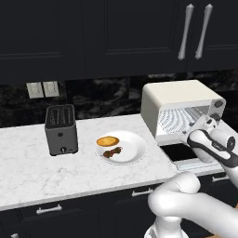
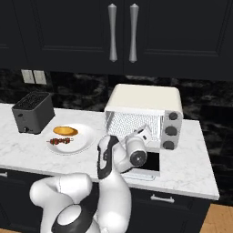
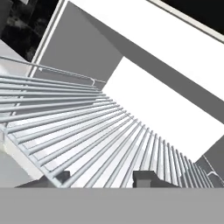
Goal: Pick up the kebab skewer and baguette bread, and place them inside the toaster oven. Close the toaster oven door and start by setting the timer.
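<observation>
The hand is hovering open and empty at the oven mouth over its rack; skewer and bread are lying on the plate. It should be backing out clear of the lowered door, then reaching left.

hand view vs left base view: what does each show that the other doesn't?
Hand view alone: the wire rack's bars close up, the oven's inner walls, and the gripper fingertips, apart with nothing between them. Left base view alone: the baguette bread and kebab skewer on the white plate, the grey slot toaster, and the toaster oven door folded down. Both: the open toaster oven with its rack bare.
</observation>
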You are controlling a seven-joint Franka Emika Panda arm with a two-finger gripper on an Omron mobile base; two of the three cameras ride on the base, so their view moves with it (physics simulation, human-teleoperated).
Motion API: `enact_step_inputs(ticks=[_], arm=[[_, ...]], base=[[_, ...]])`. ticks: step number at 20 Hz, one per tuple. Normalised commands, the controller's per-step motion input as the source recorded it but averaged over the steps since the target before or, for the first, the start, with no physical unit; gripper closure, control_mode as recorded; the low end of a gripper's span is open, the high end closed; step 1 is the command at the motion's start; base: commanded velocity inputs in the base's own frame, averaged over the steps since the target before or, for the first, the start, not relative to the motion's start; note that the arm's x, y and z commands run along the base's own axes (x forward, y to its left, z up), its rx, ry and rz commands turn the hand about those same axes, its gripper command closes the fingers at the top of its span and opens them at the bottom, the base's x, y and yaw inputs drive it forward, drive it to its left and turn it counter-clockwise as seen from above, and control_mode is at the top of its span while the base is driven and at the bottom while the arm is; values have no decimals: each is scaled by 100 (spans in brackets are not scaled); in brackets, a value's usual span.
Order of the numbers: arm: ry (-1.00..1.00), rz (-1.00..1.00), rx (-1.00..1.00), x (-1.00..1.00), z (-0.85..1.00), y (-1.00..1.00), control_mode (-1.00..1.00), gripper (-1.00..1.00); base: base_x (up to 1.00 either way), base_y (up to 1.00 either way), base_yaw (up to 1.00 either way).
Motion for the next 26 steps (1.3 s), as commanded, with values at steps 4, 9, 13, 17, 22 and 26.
enact_step_inputs(ticks=[4, 9, 13, 17, 22, 26], arm=[[9, 0, 2, -61, 18, -31, -100, 100], [13, 2, 1, -57, 26, -27, -100, 100], [19, 4, 0, -64, 47, -18, -100, 100], [21, 1, 0, -84, 88, -16, -100, 100], [28, 0, 0, -59, 100, 2, -100, 100], [28, 0, 0, -44, 100, 65, -100, 100]], base=[[0, 0, 0], [0, 0, 0], [0, 0, 0], [0, 0, 0], [0, 0, 0], [0, 0, 0]])
